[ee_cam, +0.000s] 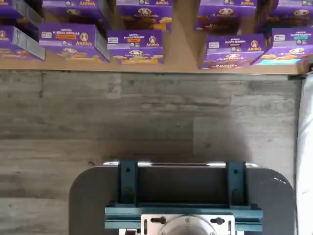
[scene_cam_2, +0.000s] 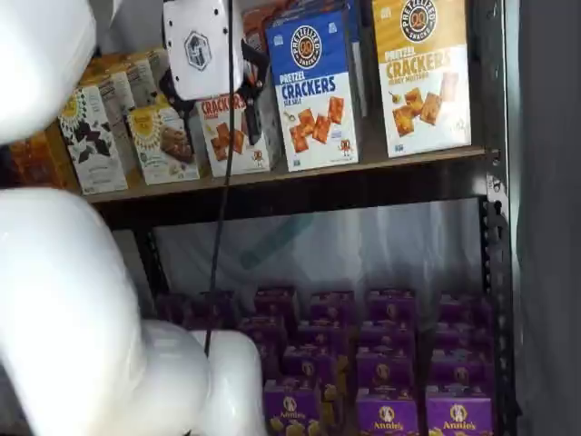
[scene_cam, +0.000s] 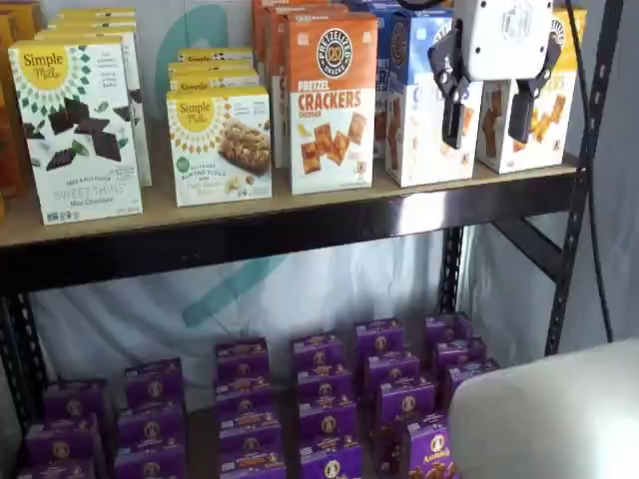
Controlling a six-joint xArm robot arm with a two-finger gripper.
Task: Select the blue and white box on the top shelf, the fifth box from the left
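Observation:
The blue and white box (scene_cam: pixel 414 110) stands on the top shelf (scene_cam: pixel 300 232) between an orange-and-white and a yellow-and-white cracker box. It also shows in a shelf view (scene_cam_2: pixel 313 91), with "CRACKERS" lettering, on the shelf's board (scene_cam_2: pixel 300 186). My gripper (scene_cam: pixel 489 125) hangs in front of the shelf at box height, just right of the blue box's front, its white body above. Its two black fingers (scene_cam: pixel 454 105) stand apart with a plain gap and hold nothing. In a shelf view the gripper (scene_cam_2: pixel 211 109) overlaps the orange box. The wrist view shows neither the box nor the fingers.
An orange-and-white cracker box (scene_cam: pixel 331 100) and a yellow-and-white one (scene_cam_2: pixel 422 73) flank the blue box. Simple Mills boxes (scene_cam: pixel 80 130) stand further left. Small purple boxes (scene_cam: pixel 319 399) fill the lower level and show in the wrist view (ee_cam: pixel 134 46). The white arm (scene_cam_2: pixel 64 300) fills the foreground.

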